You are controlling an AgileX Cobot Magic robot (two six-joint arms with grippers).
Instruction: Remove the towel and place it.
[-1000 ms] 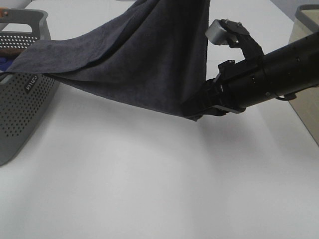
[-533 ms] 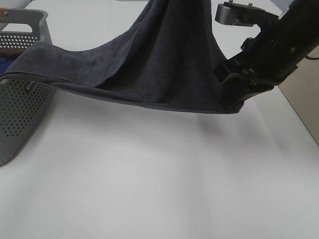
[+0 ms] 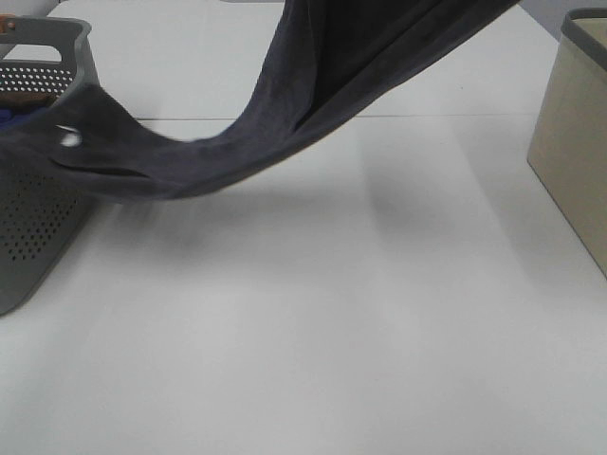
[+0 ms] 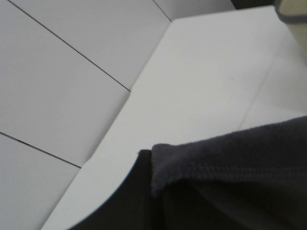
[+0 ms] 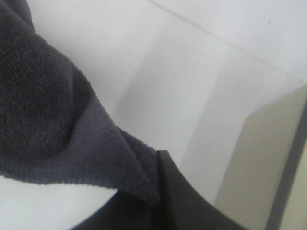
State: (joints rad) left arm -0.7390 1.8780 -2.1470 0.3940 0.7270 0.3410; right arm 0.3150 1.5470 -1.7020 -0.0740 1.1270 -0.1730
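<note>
The dark charcoal towel (image 3: 313,85) hangs from above the top edge of the exterior view and sags down to the left, its low end hanging in the air in front of the grey perforated basket (image 3: 38,227). Neither gripper shows in the exterior view; both are above the frame. In the left wrist view the hemmed towel edge (image 4: 230,158) lies against a black finger (image 4: 120,201). In the right wrist view the towel (image 5: 48,129) is pinched at a black finger (image 5: 177,191). Both grippers appear shut on the towel.
The white table (image 3: 332,313) spreads under the towel. A beige bin (image 3: 569,142) with a grey rim stands at the right edge and also shows in the right wrist view (image 5: 259,163). The basket is at the left edge.
The right arm has risen out of the exterior view, taking the towel's right side up with it. The towel now hangs steeper.
</note>
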